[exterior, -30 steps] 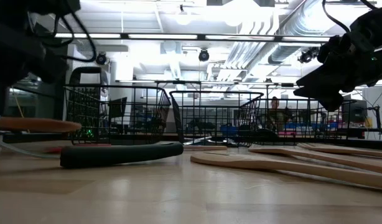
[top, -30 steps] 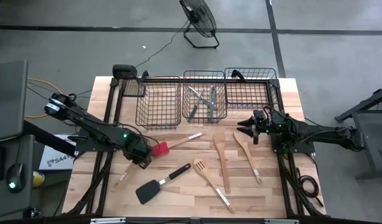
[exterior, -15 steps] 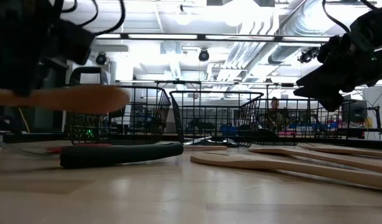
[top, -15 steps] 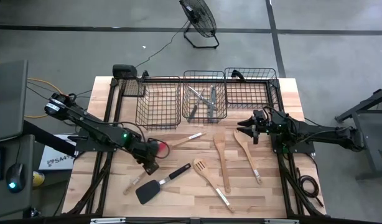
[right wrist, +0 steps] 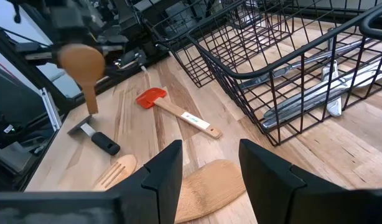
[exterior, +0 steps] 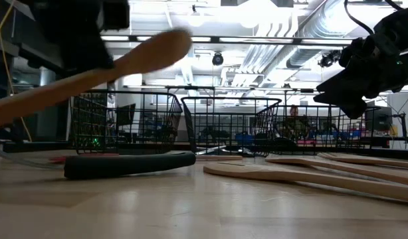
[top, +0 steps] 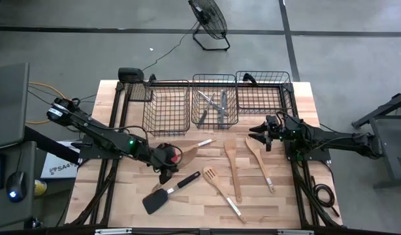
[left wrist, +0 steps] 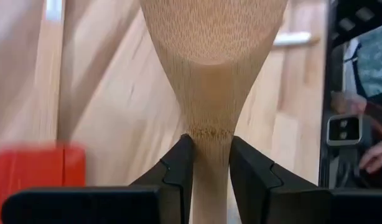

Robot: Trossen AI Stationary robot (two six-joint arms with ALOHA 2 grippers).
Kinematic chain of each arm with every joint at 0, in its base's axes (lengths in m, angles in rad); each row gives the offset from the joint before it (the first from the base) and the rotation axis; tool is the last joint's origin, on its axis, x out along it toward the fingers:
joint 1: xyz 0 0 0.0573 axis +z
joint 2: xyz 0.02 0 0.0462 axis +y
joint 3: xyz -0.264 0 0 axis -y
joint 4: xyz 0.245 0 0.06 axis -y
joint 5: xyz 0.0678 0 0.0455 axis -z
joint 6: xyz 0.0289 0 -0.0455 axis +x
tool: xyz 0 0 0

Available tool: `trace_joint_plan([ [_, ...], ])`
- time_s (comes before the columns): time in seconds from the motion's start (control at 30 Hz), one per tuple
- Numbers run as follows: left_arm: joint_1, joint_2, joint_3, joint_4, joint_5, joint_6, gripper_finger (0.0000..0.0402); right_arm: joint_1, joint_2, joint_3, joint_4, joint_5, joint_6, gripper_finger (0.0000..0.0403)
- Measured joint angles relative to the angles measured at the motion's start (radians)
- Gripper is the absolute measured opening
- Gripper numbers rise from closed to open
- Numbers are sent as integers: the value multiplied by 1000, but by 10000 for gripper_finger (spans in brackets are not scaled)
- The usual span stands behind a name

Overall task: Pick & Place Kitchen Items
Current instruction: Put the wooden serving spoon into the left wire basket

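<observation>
My left gripper (top: 166, 164) is shut on a pale wooden spoon (exterior: 91, 76) above the table's left-middle, beside the red-headed spatula (top: 171, 155), which lies flat. The right wrist view shows the spoon's bowl (right wrist: 82, 59) raised in the air. A black turner (top: 166, 194), a slotted wooden turner (top: 217, 186) and two wooden utensils (top: 232, 166) (top: 259, 163) lie flat on the table. Silver cutlery (top: 213, 104) lies in the middle basket. My right gripper (top: 260, 134) hangs open above the table's right side, holding nothing. My left gripper pinches the spoon's narrow neck (left wrist: 209, 134), just below the bowl, between its two fingers (left wrist: 178, 165), one on each edge. It comes slanting down from the table's left. The spoon is lifted clear and tilted, bowl end (exterior: 167, 43) high, handle (exterior: 18, 109) lower.
Three black wire baskets (top: 166, 108) (top: 215, 99) (top: 262, 91) stand in a row along the far edge. Bare wood lies at the near left and near right. A fan (top: 209, 23) stands on the floor beyond the table.
My left gripper has risen and gone toward the table's right edge with the wooden spoon, rolling its wrist. The spoon has been lifted clear of the table and has turned from level to tilted, its bowl end swinging up.
</observation>
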State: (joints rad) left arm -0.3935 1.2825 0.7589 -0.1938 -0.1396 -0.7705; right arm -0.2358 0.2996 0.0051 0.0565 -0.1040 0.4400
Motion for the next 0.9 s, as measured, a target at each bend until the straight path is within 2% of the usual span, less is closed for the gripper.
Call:
trace_joint_plan([
  [0.17,0,0,2,151,-105,160,76,0,0,0,0,0,0,151],
  [0.4,1,-1,96,138,-337,339,76,0,0,0,0,0,0,151],
  [0.53,1,-1,163,114,-473,432,76,0,0,0,0,0,0,151],
  [0.7,1,-1,255,-1,-655,480,76,0,0,0,0,0,0,151],
  [0.9,5,-1,357,-86,-780,533,76,0,0,0,0,0,0,151],
])
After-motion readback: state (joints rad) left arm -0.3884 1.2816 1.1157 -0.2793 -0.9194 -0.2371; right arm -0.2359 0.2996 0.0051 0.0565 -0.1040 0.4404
